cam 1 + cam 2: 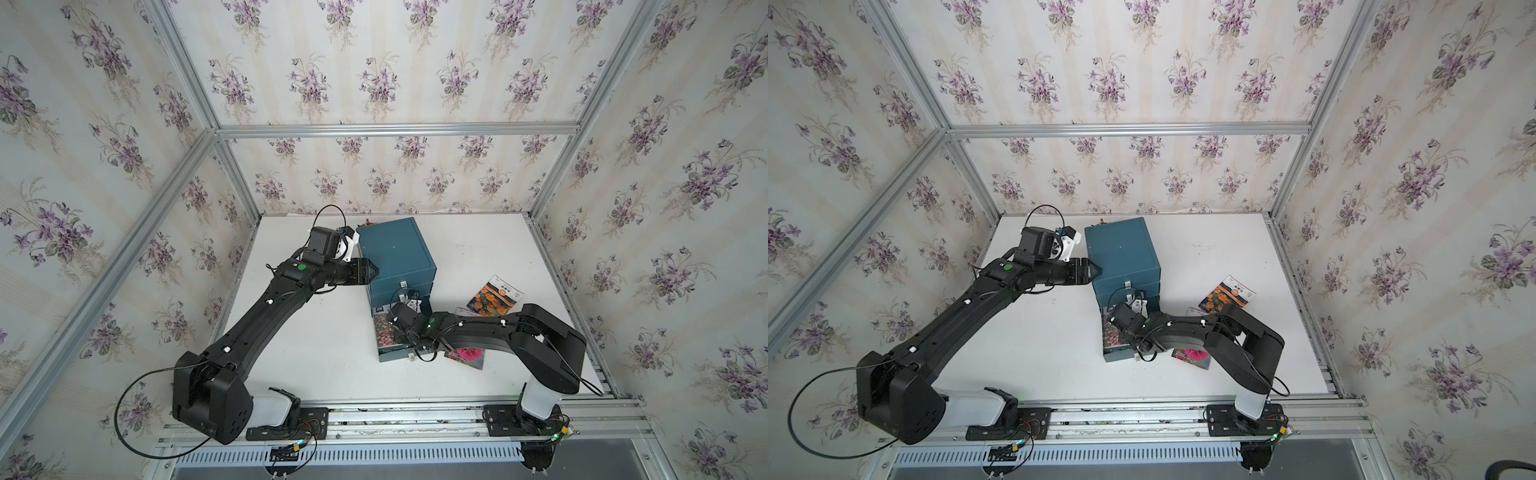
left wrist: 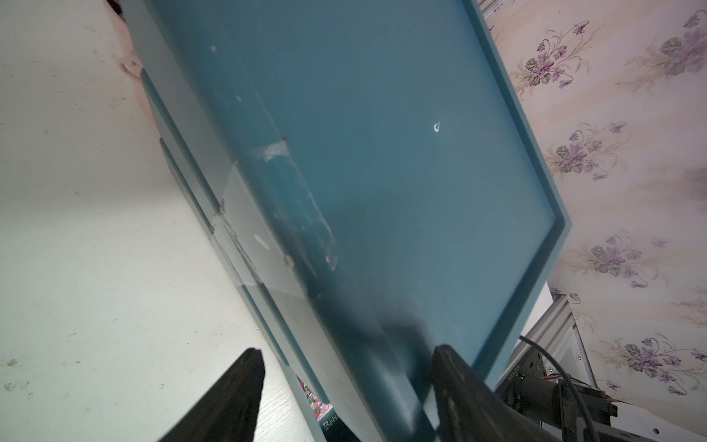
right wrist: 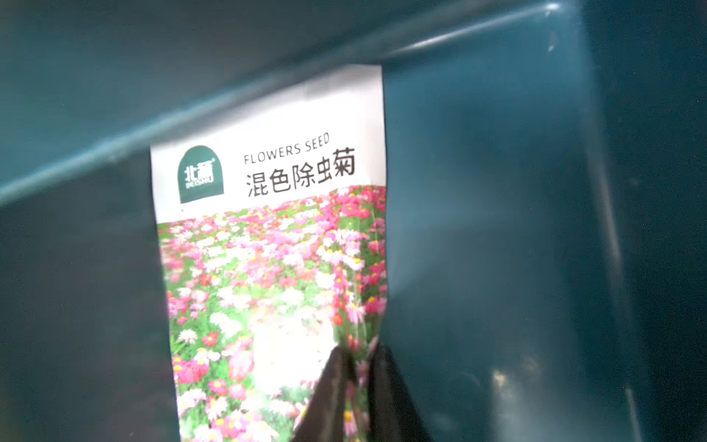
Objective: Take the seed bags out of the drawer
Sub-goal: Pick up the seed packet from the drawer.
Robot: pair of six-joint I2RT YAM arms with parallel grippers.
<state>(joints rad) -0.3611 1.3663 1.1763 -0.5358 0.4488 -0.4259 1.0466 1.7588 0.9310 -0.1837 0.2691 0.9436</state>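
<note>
My right gripper [image 3: 357, 356] pinches the pink-field seed bag [image 3: 275, 248] by its near edge inside the drawer [image 3: 497, 191], left gripper [image 2: 346, 350] spread across the cabinet [image 2: 382, 134] edge; glossy edge grip may slip or snag on the drawer wall.

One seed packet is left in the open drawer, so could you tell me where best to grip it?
Pinch the pink-flower packet by its side edge, coming down through the drawer's open top: it is thin and flat, and the walls block sideways reach. The right gripper is shut there.
</note>
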